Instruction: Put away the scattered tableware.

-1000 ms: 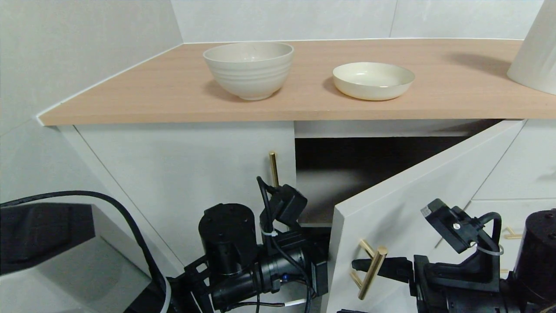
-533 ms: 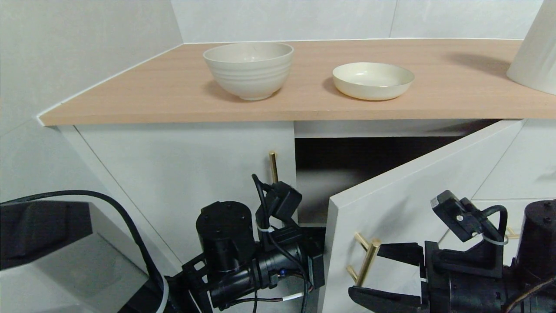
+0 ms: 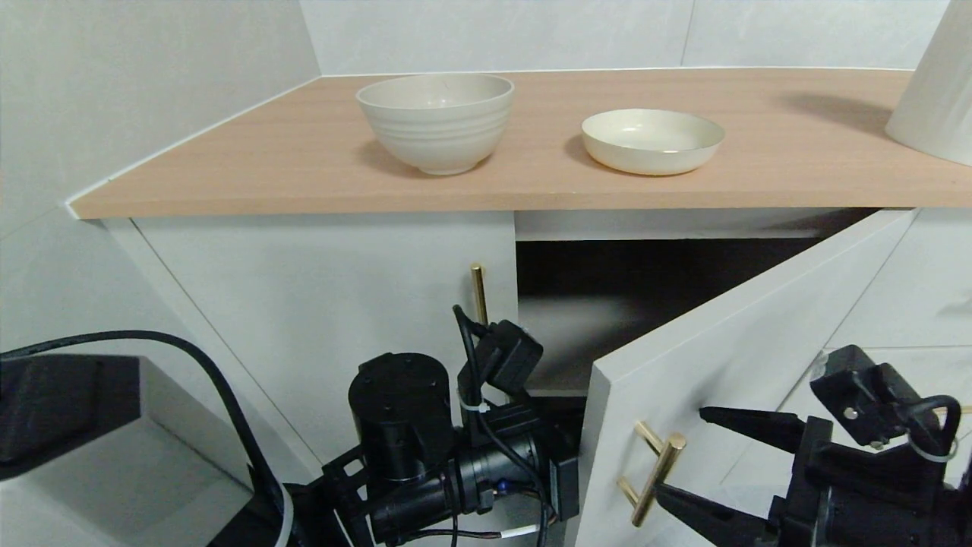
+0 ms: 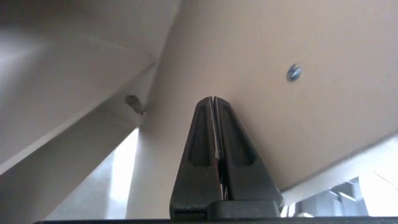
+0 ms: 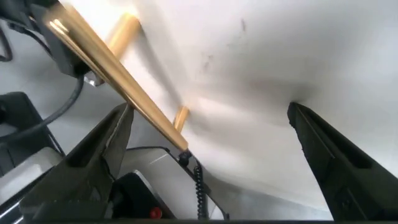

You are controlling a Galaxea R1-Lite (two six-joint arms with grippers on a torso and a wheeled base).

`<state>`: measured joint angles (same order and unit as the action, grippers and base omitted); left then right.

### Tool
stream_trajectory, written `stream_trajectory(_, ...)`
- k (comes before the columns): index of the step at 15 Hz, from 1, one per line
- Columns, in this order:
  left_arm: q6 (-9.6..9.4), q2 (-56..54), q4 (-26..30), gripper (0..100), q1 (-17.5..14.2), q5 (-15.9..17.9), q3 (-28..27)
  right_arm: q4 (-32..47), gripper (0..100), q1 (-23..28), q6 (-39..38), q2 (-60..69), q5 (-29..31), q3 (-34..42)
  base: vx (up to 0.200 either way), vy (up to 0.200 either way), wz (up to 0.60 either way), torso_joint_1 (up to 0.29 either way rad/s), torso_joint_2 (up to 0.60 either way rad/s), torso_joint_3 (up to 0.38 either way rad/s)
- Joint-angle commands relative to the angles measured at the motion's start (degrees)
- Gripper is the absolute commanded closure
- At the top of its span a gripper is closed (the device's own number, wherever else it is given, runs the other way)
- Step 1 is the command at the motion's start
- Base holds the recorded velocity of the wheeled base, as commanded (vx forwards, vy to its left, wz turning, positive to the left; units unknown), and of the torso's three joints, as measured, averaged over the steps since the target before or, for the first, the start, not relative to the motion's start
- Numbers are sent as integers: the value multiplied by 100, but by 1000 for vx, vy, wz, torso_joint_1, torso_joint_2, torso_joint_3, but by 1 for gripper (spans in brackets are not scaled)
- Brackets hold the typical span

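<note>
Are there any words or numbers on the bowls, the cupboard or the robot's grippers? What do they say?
None can be read.
The ribbed bowl, the shallow dish, the wooden counter and the open cupboard door with its gold handle are all plain.
The right gripper and the left gripper show no readable print.

arms (image 3: 395, 410): matte black | cables (image 3: 144, 333): black, white zip ties (image 3: 472, 406) | fingers (image 3: 759, 425): black, tapered
</note>
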<state>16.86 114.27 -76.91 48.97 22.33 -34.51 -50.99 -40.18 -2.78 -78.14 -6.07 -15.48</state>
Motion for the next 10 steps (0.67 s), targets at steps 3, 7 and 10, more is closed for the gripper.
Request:
stream_trajectory(3,10,-142,212,100,139,-54,-91,318,0,-43,-267,1055,-70,142,0,0,0,0,0,0)
stream_trajectory(7,10,-54,229,100,148,-54,-179,397,0,-34,-320,1354,-272,142,-150,0,0,3,5,3)
stream_trajectory(10,2,174,326,100,148,-62,-407,415,0,-34,-320,1407,-272,124,-200,0,0,4,5,-1)
